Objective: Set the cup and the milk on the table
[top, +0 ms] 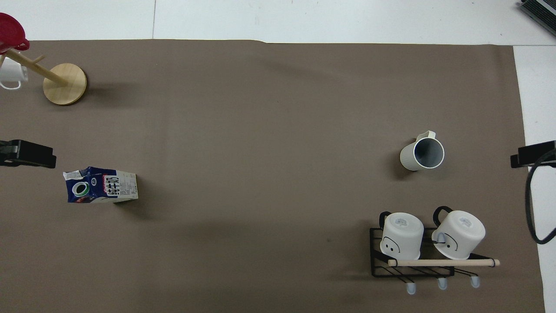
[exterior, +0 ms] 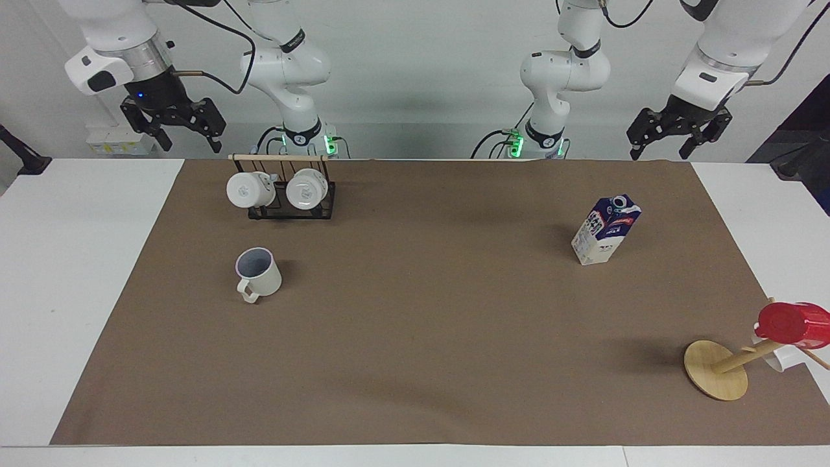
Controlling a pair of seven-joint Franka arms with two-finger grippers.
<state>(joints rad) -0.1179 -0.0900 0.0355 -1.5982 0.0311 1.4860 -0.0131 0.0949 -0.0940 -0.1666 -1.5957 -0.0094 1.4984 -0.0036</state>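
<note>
Brown-matted table [exterior: 415,363]; milk [exterior: 605,230], red lettering unreadable.

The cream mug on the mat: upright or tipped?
Upright: the mug rests on its base on the mat, with its open mouth facing up.

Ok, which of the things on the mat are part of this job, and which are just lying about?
Job:
- cup, upright on the table
- milk, standing on the mat

Lying about:
- black rack with two white mugs
- wooden stand with red cup
</note>
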